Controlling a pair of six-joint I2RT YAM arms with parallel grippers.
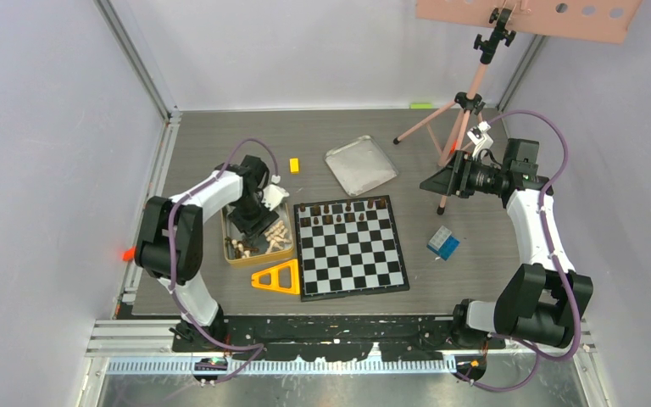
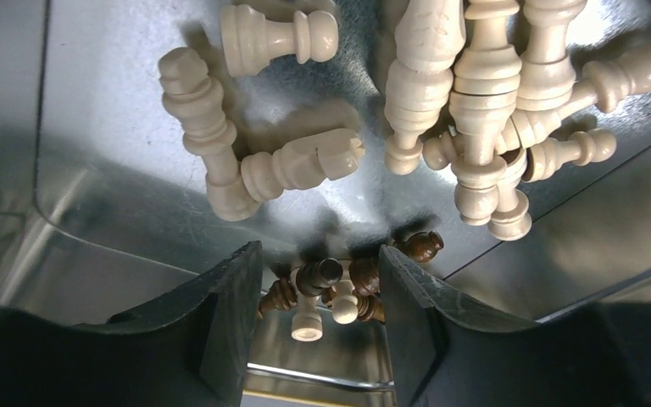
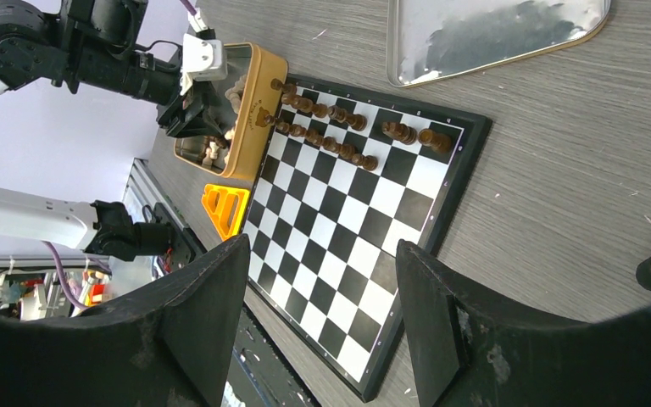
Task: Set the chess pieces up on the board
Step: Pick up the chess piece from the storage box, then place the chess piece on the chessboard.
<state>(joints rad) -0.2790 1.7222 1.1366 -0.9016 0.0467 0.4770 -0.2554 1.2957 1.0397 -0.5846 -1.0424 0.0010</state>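
The board [image 1: 352,254] lies flat mid-table, with dark chess pieces [image 1: 343,212] standing along its two far rows; the right wrist view shows them [image 3: 331,127] on that same board [image 3: 347,229]. My left gripper [image 1: 258,227] reaches down into the gold tin [image 1: 254,261] left of the board. Its jaws stand open [image 2: 318,254] around a small cluster of dark and pale pieces [image 2: 339,284], gripping none. A heap of pale pieces [image 2: 483,110] lies further on in the tin. My right gripper [image 1: 436,182] hangs open and empty [image 3: 322,246] right of the board.
A silver tin lid [image 1: 360,165] and a small yellow block [image 1: 294,165] lie behind the board. An orange triangle [image 1: 278,278] sits by the tin's near end. A blue cube [image 1: 443,243] lies right of the board, and a pink tripod [image 1: 466,110] stands at the back right.
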